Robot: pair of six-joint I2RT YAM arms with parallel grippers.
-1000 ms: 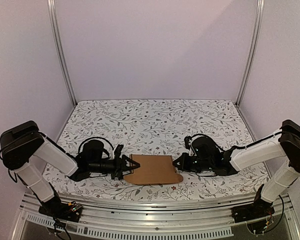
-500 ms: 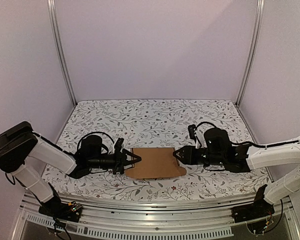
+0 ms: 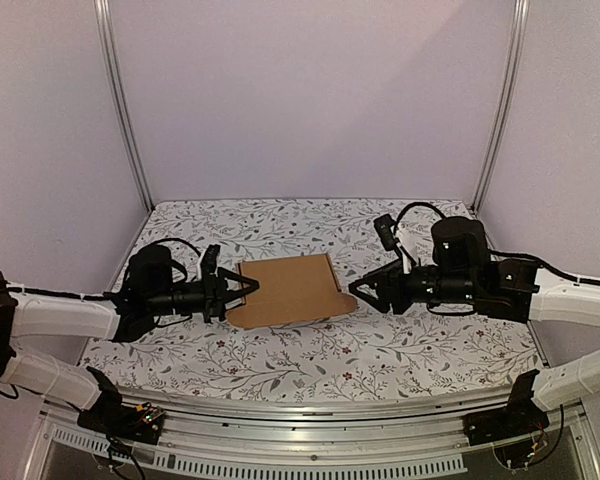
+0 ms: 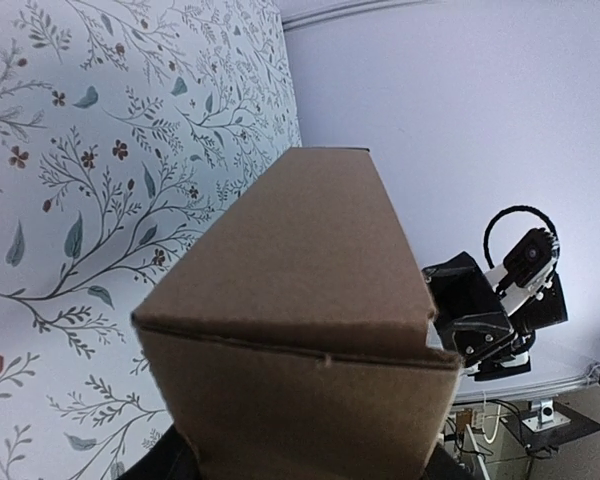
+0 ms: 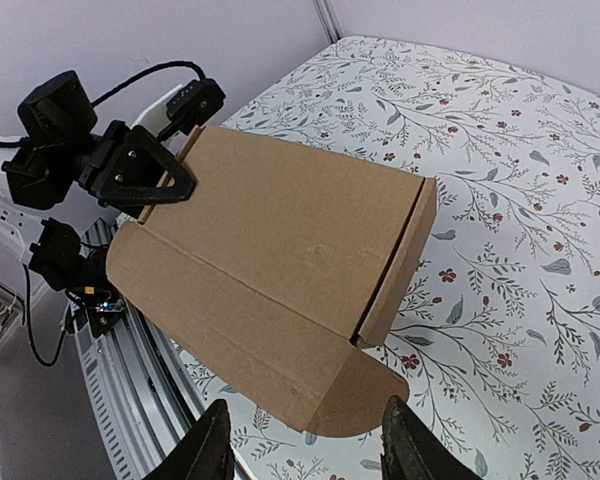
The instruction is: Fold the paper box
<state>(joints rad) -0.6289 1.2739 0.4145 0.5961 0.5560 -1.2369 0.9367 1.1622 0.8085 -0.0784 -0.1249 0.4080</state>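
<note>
Top external: box [image 3: 285,290], brown cardboard, flattened. Left gripper [image 3: 245,291] clamps its left edge. Right gripper [image 3: 360,296] just beside its right edge, fingers spread, holding nothing.

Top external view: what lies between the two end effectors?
The brown corrugated cardboard box, gripped by the left end effector and near the open right end effector; the top external view shows this.

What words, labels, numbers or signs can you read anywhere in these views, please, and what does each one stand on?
No readable text in any view.
The paper box is plain brown cardboard with no print.
The tablecloth carries only a leaf-and-flower pattern, with no words.
</note>
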